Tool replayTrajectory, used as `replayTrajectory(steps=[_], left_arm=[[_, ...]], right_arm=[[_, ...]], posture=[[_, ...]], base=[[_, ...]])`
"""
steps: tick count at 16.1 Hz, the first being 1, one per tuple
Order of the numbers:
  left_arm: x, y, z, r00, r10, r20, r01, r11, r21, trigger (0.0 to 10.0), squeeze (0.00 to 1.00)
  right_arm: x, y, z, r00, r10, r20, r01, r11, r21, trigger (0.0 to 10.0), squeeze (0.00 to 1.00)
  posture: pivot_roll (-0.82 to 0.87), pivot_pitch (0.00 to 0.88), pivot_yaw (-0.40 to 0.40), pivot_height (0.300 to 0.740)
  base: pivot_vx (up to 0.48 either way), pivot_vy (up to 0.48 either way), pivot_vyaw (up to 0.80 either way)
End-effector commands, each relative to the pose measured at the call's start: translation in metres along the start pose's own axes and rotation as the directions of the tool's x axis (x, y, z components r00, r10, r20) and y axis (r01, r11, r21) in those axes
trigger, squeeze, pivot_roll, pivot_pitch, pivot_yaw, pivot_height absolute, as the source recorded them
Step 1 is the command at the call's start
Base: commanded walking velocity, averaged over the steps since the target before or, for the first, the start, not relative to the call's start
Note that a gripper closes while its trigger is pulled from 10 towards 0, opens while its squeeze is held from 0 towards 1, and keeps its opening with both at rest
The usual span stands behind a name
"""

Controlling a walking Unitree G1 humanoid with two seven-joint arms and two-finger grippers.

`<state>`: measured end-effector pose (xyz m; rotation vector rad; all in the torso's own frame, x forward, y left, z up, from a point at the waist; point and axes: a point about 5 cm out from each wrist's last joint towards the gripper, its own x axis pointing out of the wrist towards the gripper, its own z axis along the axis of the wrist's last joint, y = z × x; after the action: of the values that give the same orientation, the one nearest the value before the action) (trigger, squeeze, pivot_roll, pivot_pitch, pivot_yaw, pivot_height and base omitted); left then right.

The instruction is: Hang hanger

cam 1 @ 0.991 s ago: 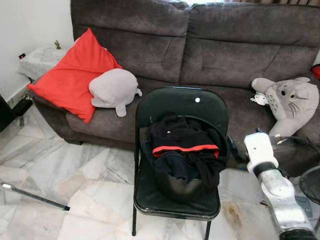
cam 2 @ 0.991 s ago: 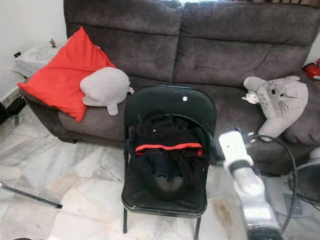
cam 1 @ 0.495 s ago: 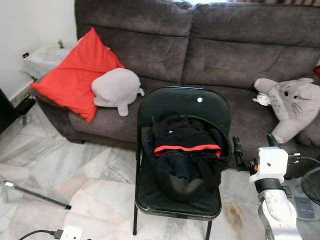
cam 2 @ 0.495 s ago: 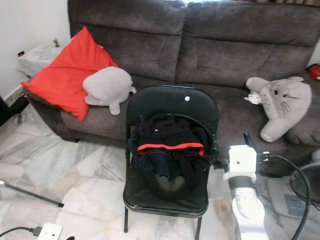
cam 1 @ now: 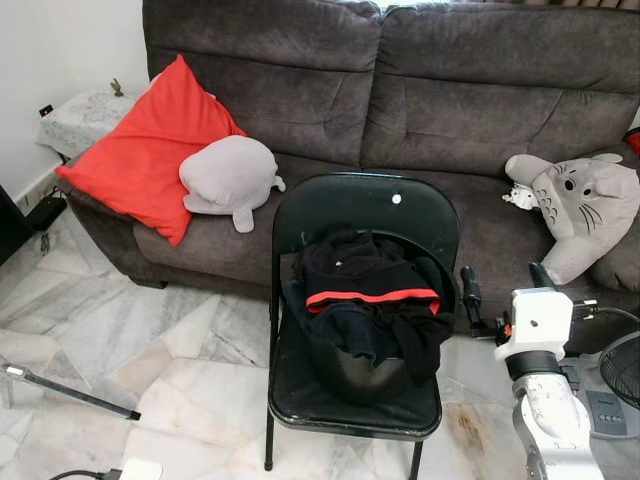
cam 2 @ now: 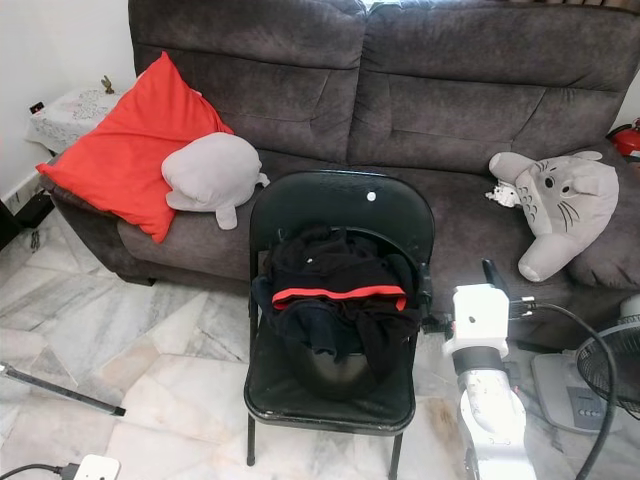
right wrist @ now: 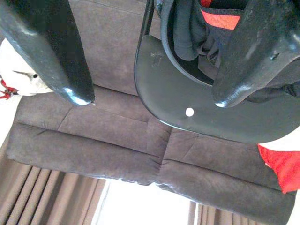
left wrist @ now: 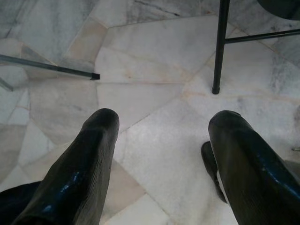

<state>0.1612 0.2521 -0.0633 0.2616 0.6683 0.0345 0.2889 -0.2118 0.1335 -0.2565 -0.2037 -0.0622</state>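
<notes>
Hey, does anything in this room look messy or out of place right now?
Yes. A heap of dark clothes is dumped in a black basket sitting on the folding chair, sleeves spilling over the rim. A thin dark rod lies loose on the marble floor. The right gripper hovers open beside the chair.

Left wrist view: open fingers above marble floor.

The left gripper (left wrist: 161,140) hangs with its two black fingers (left wrist: 82,173) spread apart, nothing between them. Beneath lies a pale marble floor (left wrist: 154,93) of irregular veined slabs. A black chair leg (left wrist: 219,47) stands on the floor beyond the fingers, with a crossbar (left wrist: 262,36) running off from it. A thin dark rod (left wrist: 51,69) lies flat on the floor, well apart from the leg. A small dark object (left wrist: 212,168) sits beside one finger; identity unclear.
</notes>
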Motion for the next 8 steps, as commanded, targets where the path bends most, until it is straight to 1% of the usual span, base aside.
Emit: replayTrajectory(steps=[1, 4, 7, 8], left_arm=[[-0.0032, -0.0004, -0.0072, 1.000, 0.002, -0.027, -0.002, 1.000, -0.018, 10.0, 0.00], [-0.0021, -0.0042, -0.0055, 1.000, -0.008, -0.020, 0.008, 1.000, -0.019, 10.0, 0.00], [-0.0016, -0.0049, -0.0048, 1.000, -0.011, -0.019, 0.010, 1.000, -0.020, 10.0, 0.00], [-0.0016, -0.0051, -0.0049, 1.000, -0.011, -0.020, 0.010, 1.000, -0.023, 10.0, 0.00]], right_arm=[[-0.0002, 0.0014, 0.0035, 1.000, 0.006, 0.010, -0.006, 1.000, 0.000, 10.0, 0.00], [0.0006, 0.0013, 0.0042, 1.000, 0.010, 0.007, -0.010, 1.000, -0.006, 10.0, 0.00], [0.0005, 0.0015, 0.0039, 1.000, 0.013, 0.004, -0.013, 1.000, -0.014, 10.0, 0.00], [0.0003, 0.0010, 0.0036, 1.000, 0.010, 0.003, -0.010, 1.000, -0.014, 10.0, 0.00]], posture=[[-0.06, 0.114, -0.001, 0.740], [-0.06, 0.115, -0.005, 0.740], [-0.06, 0.115, -0.004, 0.740], [-0.06, 0.115, -0.004, 0.740]], base=[[0.251, 0.000, 0.00], [0.262, 0.000, 0.00], [0.288, 0.000, 0.00], [0.000, 0.000, 0.00]])
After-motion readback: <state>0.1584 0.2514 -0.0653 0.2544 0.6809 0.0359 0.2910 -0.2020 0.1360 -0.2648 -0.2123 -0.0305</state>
